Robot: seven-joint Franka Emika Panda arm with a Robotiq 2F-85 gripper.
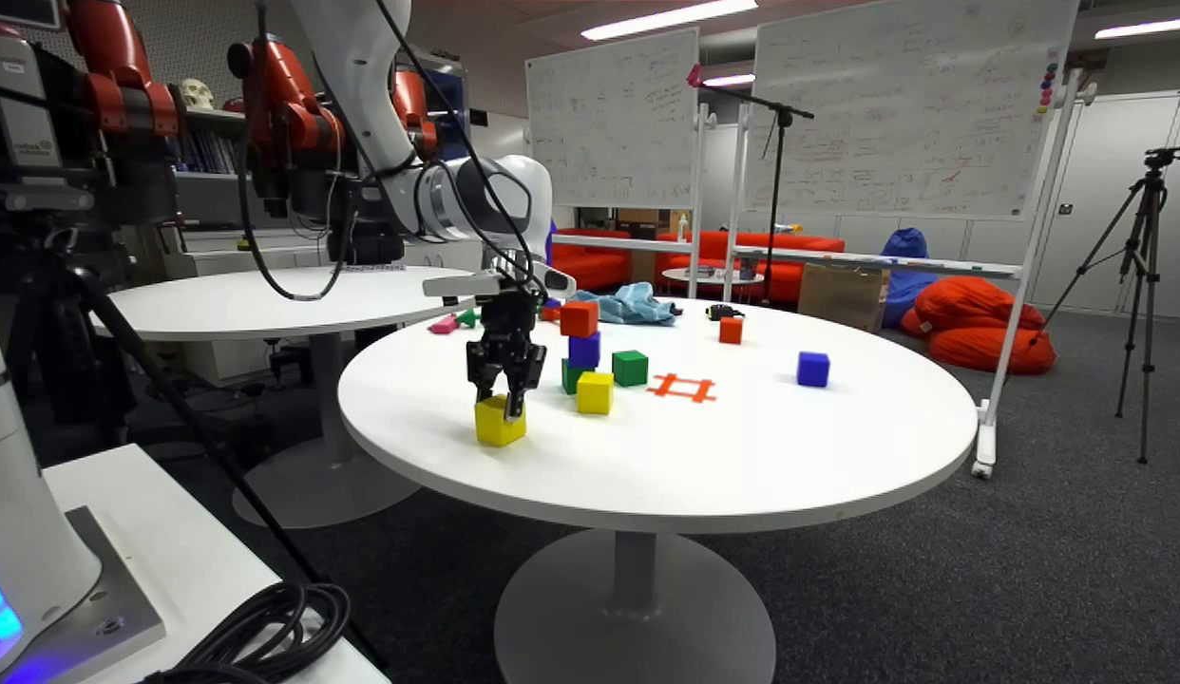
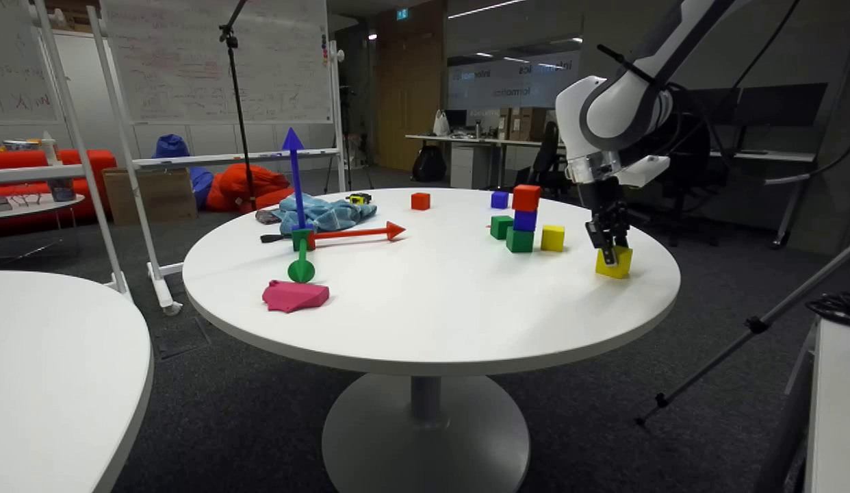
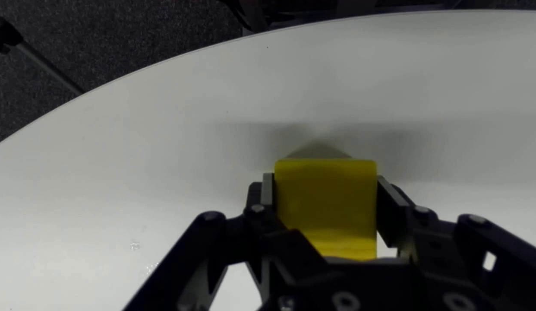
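Observation:
In the wrist view a yellow cube (image 3: 326, 207) fills the space between the dark finger pads, and my gripper (image 3: 325, 190) is shut on it, one pad against each side. Both exterior views show the gripper (image 1: 499, 405) pointing down over this cube (image 2: 618, 268), near the edge of the round white table (image 2: 425, 315). The cube appears to rest on the tabletop. Close by stands a stack: a red cube (image 1: 580, 319) over a blue cube (image 1: 583, 350) over a green cube (image 2: 520, 239). A second yellow cube (image 1: 595, 392) is beside the stack, with another green cube (image 1: 630, 368) nearby.
Farther off on the table are a blue cube (image 1: 812, 369), a red cube (image 1: 731, 330), a flat orange-red frame (image 1: 682, 387) and a light-blue cloth (image 2: 329, 213). A three-arrow axes model (image 2: 301, 239) stands beside a pink piece (image 2: 295, 296). A tripod leg (image 2: 712, 363) is near the table.

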